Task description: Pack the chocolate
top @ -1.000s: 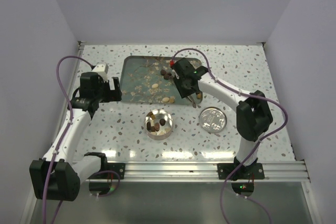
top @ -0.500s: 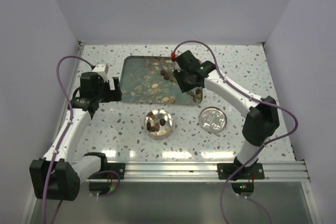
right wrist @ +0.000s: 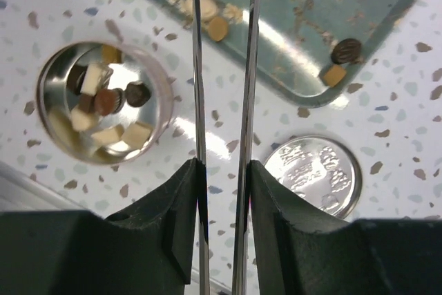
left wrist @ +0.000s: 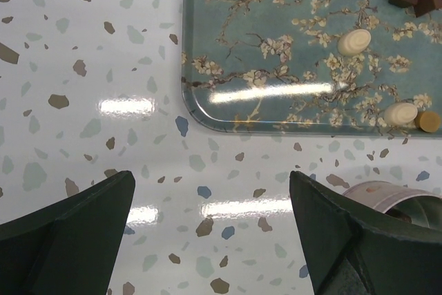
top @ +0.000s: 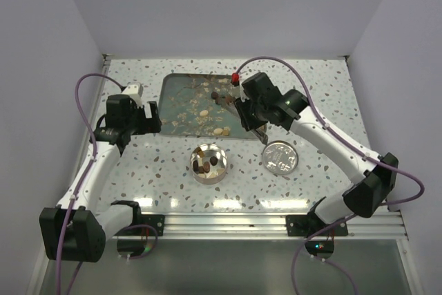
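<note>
From above, one speckled table (top: 331, 101) carries one blossom-printed tray (top: 178, 94) at the middle of its far edge. One round tin (top: 193, 168) sits toward the near edge, and one lid (top: 280, 157) lies just right of the tin, apart from it. The chocolate (top: 217, 96) is split: a dark cluster and about three pale pieces on the tray, more in the tin. Two arms are in view. The left claw (top: 149, 119) hangs beside the tray's left edge, and the right claw (top: 253, 124) hangs over the tray's near right corner. Walls (top: 41, 67) close the table's left, far and right edges, and a rail (top: 276, 222) runs along the near one. Bare table lies left of the tray, right of the lid and in front of the tin. The left wrist view shows the left claw released, jaws wide with nothing between them, over bare table off the tray's near left corner. On the tray here are about four dark pieces, two cream ovals and one tan piece, with the tin's rim at lower right. The right wrist view shows the right claw clenched on one pair of thin tweezers (right wrist: 253, 32), blades slightly apart. Their tips run out of the top of the view, so I cannot tell whether they hold a piece. About nine pieces lie in the tin, two lie near the tray's near right corner, and the lid lies off that corner.
</note>
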Available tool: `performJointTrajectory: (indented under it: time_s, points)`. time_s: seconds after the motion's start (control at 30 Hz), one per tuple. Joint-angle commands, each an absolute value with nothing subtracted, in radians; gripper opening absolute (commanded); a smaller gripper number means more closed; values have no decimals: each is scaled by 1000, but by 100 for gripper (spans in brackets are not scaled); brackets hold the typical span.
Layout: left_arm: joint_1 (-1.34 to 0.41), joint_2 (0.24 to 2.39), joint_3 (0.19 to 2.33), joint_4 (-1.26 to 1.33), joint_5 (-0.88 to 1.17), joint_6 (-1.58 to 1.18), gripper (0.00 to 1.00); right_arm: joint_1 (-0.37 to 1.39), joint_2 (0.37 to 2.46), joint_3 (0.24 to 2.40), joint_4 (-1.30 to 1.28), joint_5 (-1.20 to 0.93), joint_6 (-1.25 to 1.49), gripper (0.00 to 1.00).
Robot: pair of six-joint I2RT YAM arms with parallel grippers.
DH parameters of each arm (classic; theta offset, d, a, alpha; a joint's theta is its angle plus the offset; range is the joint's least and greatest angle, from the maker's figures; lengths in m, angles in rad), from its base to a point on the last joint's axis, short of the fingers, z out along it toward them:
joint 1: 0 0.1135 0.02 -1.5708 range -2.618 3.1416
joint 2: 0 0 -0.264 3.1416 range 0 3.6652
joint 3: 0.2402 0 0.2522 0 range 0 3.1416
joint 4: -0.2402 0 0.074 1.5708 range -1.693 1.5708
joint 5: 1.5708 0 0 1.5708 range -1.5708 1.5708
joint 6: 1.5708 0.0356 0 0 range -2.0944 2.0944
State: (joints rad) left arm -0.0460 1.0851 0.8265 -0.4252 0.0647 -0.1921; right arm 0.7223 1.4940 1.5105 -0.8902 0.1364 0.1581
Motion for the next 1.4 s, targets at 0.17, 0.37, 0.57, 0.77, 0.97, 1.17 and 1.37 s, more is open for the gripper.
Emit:
performJointTrajectory:
  time_s: [0.17, 0.37, 0.57, 0.77, 0.97, 1.17, 1.37]
  points:
    - [-40, 1103, 847, -368, 78, -221, 100, 949, 1381, 1447, -995, 126, 293, 32]
    - [-40, 1100, 841, -371, 81, -235, 100, 1012, 1319, 1421, -1066, 129, 344, 31]
    - [-40, 1085, 830, -374, 84, -253, 100, 1078, 1307, 1373, -1048, 95, 387, 32]
    - [-40, 1065, 828, -396, 64, -242, 100, 1134, 1327, 1376, -1020, 97, 399, 34]
    - [-40, 1057, 825, -403, 64, -239, 100, 1137, 1354, 1405, -1019, 121, 382, 38]
    - [-40, 1060, 830, -400, 66, -236, 100, 1137, 1373, 1424, -1020, 133, 373, 39]
    - [-40, 1068, 828, -394, 67, -236, 100, 1137, 1376, 1442, -1022, 141, 373, 39]
